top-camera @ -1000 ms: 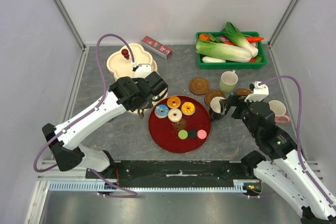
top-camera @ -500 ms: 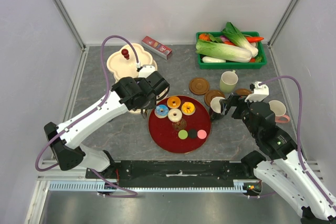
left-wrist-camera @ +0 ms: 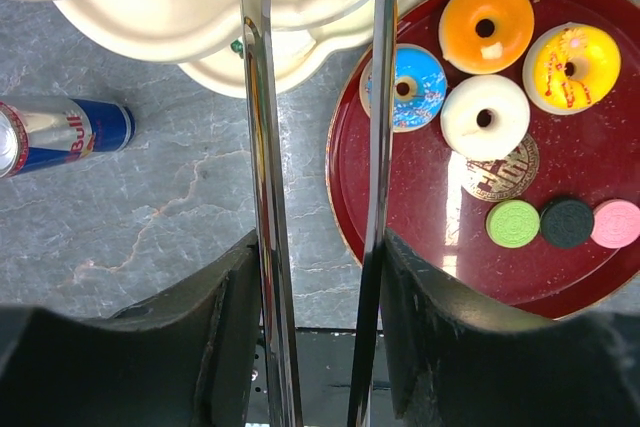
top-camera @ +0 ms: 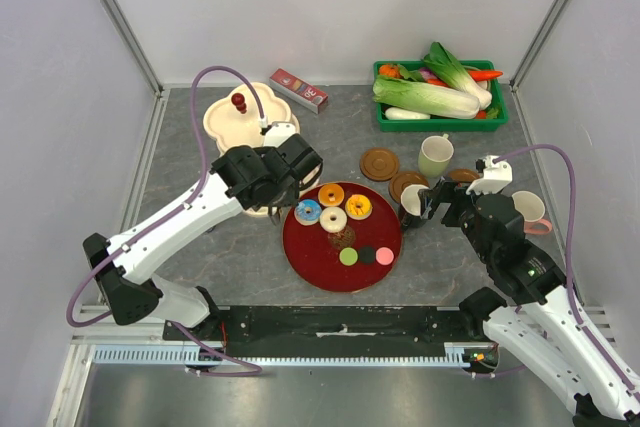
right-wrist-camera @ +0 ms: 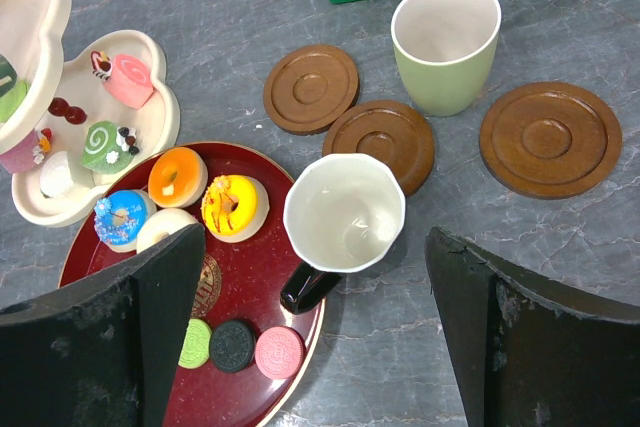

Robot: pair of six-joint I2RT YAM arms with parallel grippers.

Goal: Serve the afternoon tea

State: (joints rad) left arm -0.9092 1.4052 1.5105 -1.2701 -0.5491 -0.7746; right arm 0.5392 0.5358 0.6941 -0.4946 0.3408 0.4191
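Observation:
My left gripper (left-wrist-camera: 320, 257) (top-camera: 283, 179) is shut on a pair of metal tongs (left-wrist-camera: 262, 97). The tongs' blades stand apart and reach up to the cream tiered stand (left-wrist-camera: 190, 27), with a green bit at their tips. Beside them a red tray (top-camera: 320, 257) holds several donuts (top-camera: 333, 219) and three round sweets (top-camera: 367, 255). Pink and green swirl cakes (right-wrist-camera: 130, 79) sit on the stand's lower tier. My right gripper (right-wrist-camera: 315, 242) (top-camera: 432, 202) hangs open above the black mug (right-wrist-camera: 345, 212). A pale green mug (right-wrist-camera: 445, 37) and three brown coasters (right-wrist-camera: 378, 142) lie beyond it.
A green crate (top-camera: 440, 97) of leafy vegetables stands at the back right. A small red box (top-camera: 299, 90) lies behind the stand. A drink can (left-wrist-camera: 60, 134) lies on its side left of the tongs. A pink mug (top-camera: 530, 210) sits by my right arm.
My left wrist has shifted slightly right and back, and the tongs' blades have spread apart. The right arm has not moved.

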